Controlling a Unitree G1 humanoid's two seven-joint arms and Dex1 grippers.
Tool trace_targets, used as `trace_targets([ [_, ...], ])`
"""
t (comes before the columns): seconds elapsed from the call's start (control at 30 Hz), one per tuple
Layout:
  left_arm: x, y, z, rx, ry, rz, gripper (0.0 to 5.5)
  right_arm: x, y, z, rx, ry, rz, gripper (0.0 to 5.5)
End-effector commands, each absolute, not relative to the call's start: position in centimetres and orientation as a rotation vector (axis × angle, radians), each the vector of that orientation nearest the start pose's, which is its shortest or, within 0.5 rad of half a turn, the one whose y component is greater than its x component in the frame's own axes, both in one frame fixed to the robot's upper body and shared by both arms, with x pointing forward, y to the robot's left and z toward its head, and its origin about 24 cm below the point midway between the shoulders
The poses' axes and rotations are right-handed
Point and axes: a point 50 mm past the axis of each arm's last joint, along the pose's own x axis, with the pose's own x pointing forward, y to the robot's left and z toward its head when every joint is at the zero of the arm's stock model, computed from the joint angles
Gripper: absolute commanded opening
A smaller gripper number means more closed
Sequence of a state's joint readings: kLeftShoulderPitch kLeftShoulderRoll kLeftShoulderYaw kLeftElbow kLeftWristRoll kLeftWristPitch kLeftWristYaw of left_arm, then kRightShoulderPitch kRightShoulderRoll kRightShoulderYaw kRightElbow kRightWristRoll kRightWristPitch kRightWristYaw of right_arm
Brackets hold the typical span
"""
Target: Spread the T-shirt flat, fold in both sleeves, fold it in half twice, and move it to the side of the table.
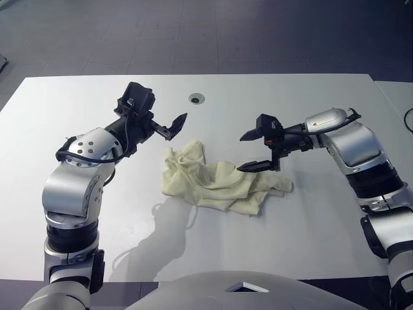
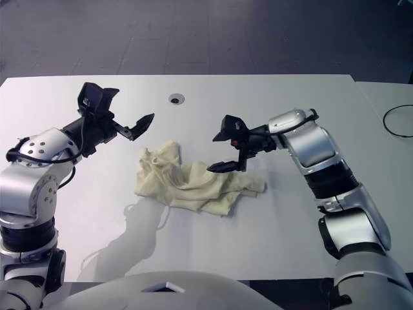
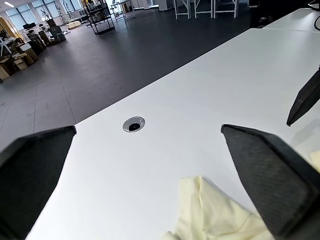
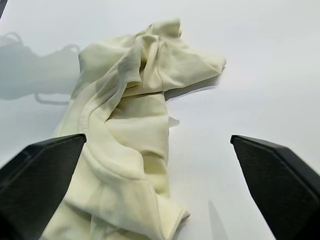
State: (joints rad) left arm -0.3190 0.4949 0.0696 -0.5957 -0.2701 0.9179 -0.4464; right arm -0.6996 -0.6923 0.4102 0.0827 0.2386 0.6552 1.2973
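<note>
A pale yellow T-shirt (image 1: 216,181) lies crumpled in a heap at the middle of the white table (image 1: 310,219). My left gripper (image 1: 174,127) hovers open just above and behind the heap's left end, nothing between its fingers. In the left wrist view the T-shirt's (image 3: 210,215) far edge shows below the open left gripper (image 3: 148,130). My right gripper (image 1: 246,152) is open over the heap's right part, its lower finger close to the cloth. The right wrist view looks down on the T-shirt (image 4: 125,125) between the spread fingers of the right gripper (image 4: 158,137).
A round cable hole (image 1: 196,98) sits in the table behind the shirt. Bare table surface extends to both sides and in front. A black cable loop (image 2: 397,119) lies on the neighbouring table at the far right.
</note>
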Motion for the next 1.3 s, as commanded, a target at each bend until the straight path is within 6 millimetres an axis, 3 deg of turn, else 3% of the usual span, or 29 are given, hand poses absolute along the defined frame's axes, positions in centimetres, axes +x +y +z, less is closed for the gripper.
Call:
trace_targets([
  [0.03, 25.6, 16.9, 18.2, 0.284, 0.075, -0.524, 5.4, 30.7, -14.7, 14.0, -0.512, 0.631, 1.434, 5.18],
  [0.5, 25.2, 16.2, 17.9, 0.231, 0.083, -0.525, 5.4, 29.7, -14.9, 11.8, -0.594, 0.737, 1.534, 2.98],
  [1.03, 26.2, 17.2, 18.2, 0.31, 0.096, -0.546, 5.4, 29.6, -15.2, 12.6, -0.637, 0.719, 1.56, 0.29],
  [1.17, 26.7, 17.2, 17.8, 0.4, 0.131, -0.657, 5.4, 29.7, -15.6, 13.0, -0.72, 0.683, 1.544, 0.02],
  [1.3, 26.5, 17.0, 16.7, 0.547, 0.195, -0.913, 5.4, 30.3, -16.0, 14.1, -0.814, 0.615, 1.491, 0.02],
])
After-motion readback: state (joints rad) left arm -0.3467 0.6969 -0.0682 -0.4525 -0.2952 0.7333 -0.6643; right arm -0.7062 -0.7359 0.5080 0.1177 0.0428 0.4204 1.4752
